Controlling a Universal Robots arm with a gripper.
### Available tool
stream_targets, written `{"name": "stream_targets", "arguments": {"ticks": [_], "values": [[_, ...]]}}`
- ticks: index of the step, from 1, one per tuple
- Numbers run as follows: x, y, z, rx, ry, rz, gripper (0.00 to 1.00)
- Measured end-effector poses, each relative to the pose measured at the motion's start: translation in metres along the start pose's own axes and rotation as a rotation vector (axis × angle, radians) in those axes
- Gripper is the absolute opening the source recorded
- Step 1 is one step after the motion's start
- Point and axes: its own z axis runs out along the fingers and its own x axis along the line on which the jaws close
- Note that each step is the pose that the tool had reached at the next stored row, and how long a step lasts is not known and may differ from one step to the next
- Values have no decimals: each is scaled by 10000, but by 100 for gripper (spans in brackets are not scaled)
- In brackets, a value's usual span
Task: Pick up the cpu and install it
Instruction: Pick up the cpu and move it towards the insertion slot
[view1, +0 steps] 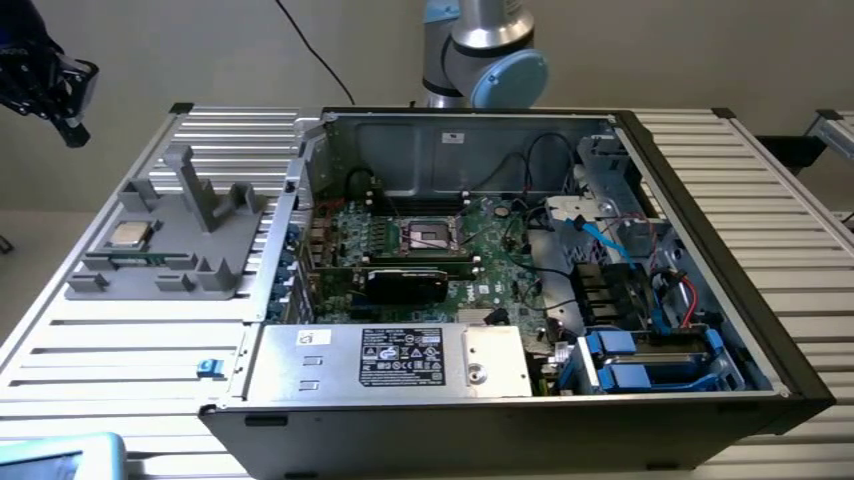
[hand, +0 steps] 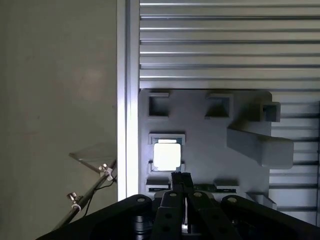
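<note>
Closed tool (hand: 181, 176) over cpu (view1: 128, 235) in grey holder (view1: 214, 268); power-supply label (view1: 400, 357) illegible.

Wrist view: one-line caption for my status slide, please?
Shut gripper hangs clear of the cpu, which lies in its slot on the grey holder, not yet picked up.

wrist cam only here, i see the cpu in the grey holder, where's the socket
Observer: The socket sits in the motherboard inside the open computer case, to the exterior view's right of the grey holder.
Operator: anything in it
Observer: No chip shows in it that I can make out.
Operator: cpu on the case side of the holder
Observer: No, the cpu lies on the holder's half away from the case.
</note>
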Motion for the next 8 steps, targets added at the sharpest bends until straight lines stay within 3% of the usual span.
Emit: {"name": "stream_targets", "arguments": {"ticks": [6, 8], "values": [[0, 0, 0, 0, 0, 0, 13], [0, 0, 0, 0, 0, 0, 25]]}}
